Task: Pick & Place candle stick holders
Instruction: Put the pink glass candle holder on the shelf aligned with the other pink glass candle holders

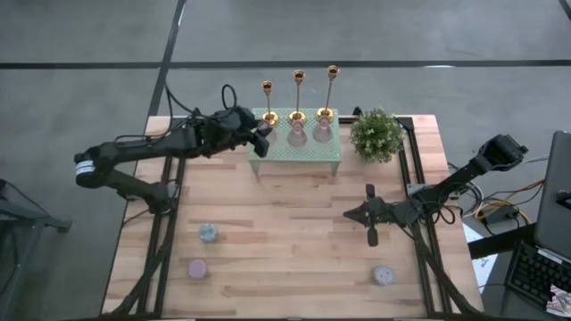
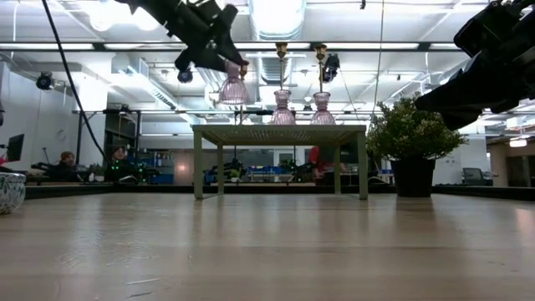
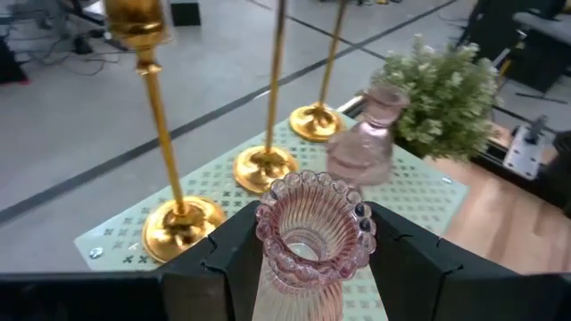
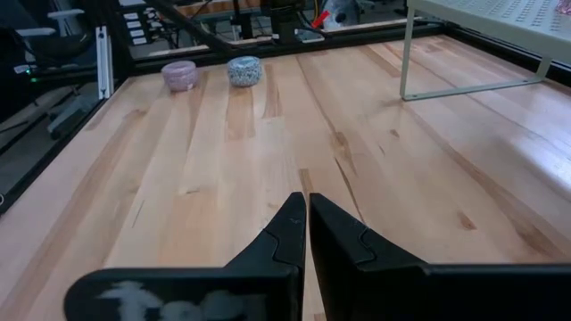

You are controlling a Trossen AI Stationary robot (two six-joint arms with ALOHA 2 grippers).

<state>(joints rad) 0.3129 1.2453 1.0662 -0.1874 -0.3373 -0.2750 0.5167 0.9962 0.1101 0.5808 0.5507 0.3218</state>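
Observation:
Three gold candle stick holders (image 1: pixel 297 114) stand by their round bases along the far edge of a pale green perforated shelf (image 1: pixel 294 153); their bases also show in the left wrist view (image 3: pixel 183 227). Two pink glass holders (image 2: pixel 282 109) stand on the shelf in front of them. My left gripper (image 3: pixel 314 218) is at the shelf's left end (image 1: pixel 261 141), holding a third pink ribbed glass holder (image 3: pixel 314 241). My right gripper (image 4: pixel 306 223) is shut and holds nothing, above the table's right half (image 1: pixel 370 218). My left gripper pinches the pink glass holder between its two fingers (image 3: pixel 236 259), on the ribbed body just below the beaded rim (image 3: pixel 269 260). The fingers come from the table's left, nearly level and tipped slightly down. The holder (image 2: pixel 234 88) stays upright, mouth up, clear above the shelf top.
A potted green plant (image 1: pixel 376 134) stands just right of the shelf. Three small round jars sit on the near part of the table (image 1: pixel 208 234), (image 1: pixel 196 268), (image 1: pixel 384 275). The wooden table top (image 1: pixel 285 223) lies between them.

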